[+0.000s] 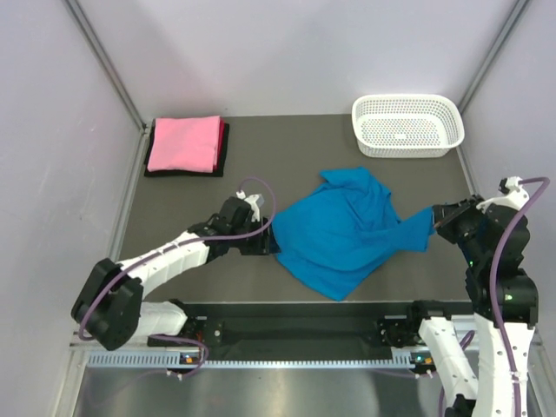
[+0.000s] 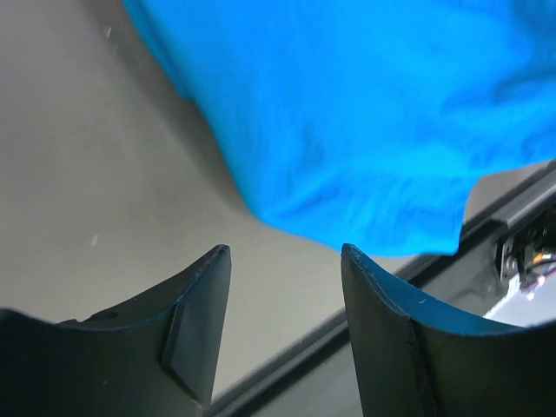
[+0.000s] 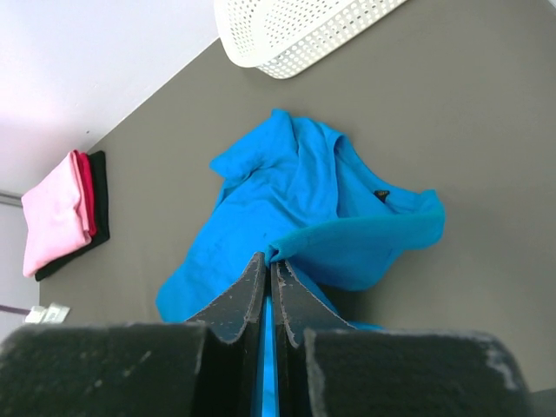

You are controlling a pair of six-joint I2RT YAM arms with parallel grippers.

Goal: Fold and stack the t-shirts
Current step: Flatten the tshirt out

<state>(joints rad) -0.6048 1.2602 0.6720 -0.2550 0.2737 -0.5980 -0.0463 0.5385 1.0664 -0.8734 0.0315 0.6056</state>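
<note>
Right gripper (image 3: pixel 268 261) is pinching the turquoise-blue t-shirt (image 3: pixel 287 195) while the left gripper (image 2: pixel 285 252) is hanging open beside it.
The right gripper's jaws are pressing together on a fold of the shirt's right edge, lifting it into a raised ridge. The left gripper's jaws are standing apart with nothing between them, the shirt's crumpled left hem lying just beyond the fingertips. The shirt is lying rumpled and unfolded in the middle of the table (image 1: pixel 217 200), one corner pointing toward the near rail. The left arm is reaching low and forward across the table; the right arm is bending in from the right edge. At the far left the pink t-shirt (image 1: pixel 184 143) is sitting folded on the dark t-shirt (image 1: pixel 187 173) — well apart from the white basket (image 1: pixel 407 151) at the far right.
</note>
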